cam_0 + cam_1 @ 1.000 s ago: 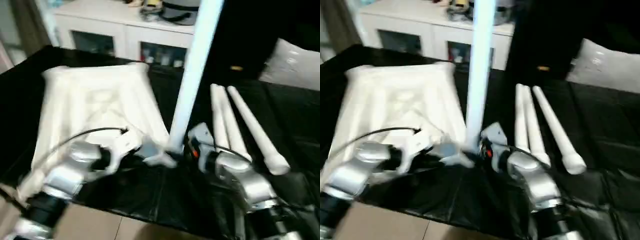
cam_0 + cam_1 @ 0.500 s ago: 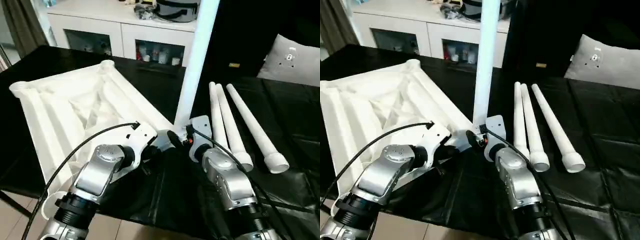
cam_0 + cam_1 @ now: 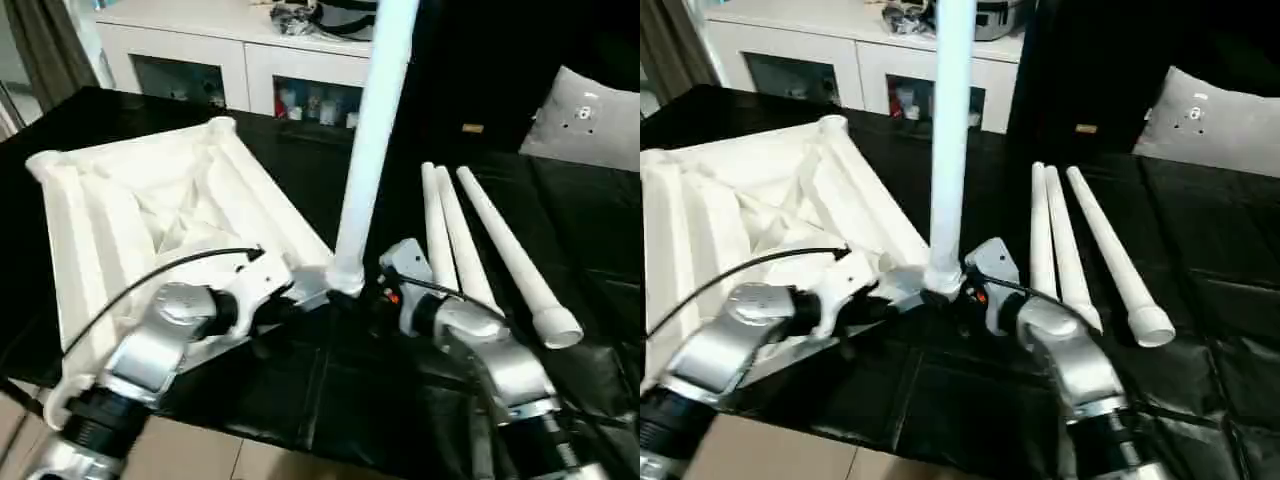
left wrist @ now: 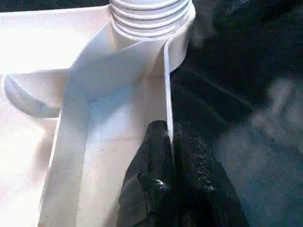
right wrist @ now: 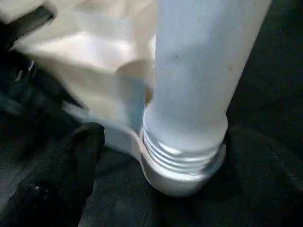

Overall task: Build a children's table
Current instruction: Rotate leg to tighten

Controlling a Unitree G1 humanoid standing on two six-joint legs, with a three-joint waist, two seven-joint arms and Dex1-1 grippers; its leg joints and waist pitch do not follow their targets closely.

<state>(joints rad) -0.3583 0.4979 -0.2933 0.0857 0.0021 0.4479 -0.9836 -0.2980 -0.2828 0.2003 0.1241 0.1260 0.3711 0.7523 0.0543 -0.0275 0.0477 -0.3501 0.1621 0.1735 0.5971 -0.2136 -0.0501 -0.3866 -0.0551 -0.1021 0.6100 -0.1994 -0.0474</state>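
Upright, leg (image 3: 372, 140) (threaded end down) in tabletop (image 3: 130, 215) socket, left claw (image 4: 170, 142) pinching rim, right claw (image 5: 71, 156) wide.

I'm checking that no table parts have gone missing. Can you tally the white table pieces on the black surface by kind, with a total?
White plastic rectangular tabletop with raised rim: 1
Long white tapered leg standing upright in the tabletop's corner socket: 1
Long white tapered legs lying side by side on the black surface: 3
Total: 5 pieces
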